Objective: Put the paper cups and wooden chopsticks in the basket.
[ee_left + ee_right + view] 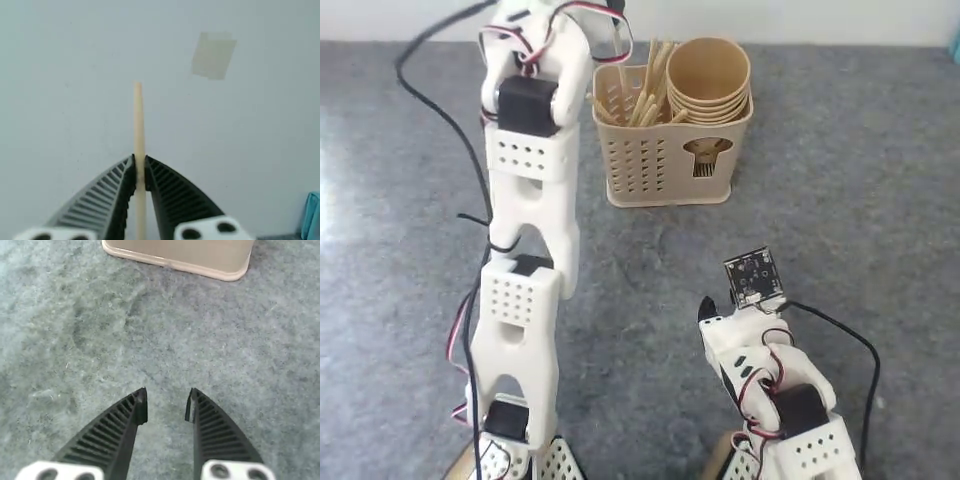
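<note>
A beige slotted basket [670, 150] stands at the back of the grey table. It holds a stack of paper cups [708, 75] on its right side and several wooden chopsticks [642, 90] leaning on its left side. My left gripper [139, 162] is shut on one wooden chopstick [138, 120], which sticks out past the fingertips toward a pale wall. The left arm [530, 150] stretches up just left of the basket. My right gripper [166, 401] is open with nothing in it, low over the table in front of the basket [180, 255], and also seen at the front right [708, 312].
Grey felt-like table surface [840, 200] lies around the basket. Black cables [440, 110] run along the left arm and beside the right arm. A blue object [312, 215] peeks in at the far right edge.
</note>
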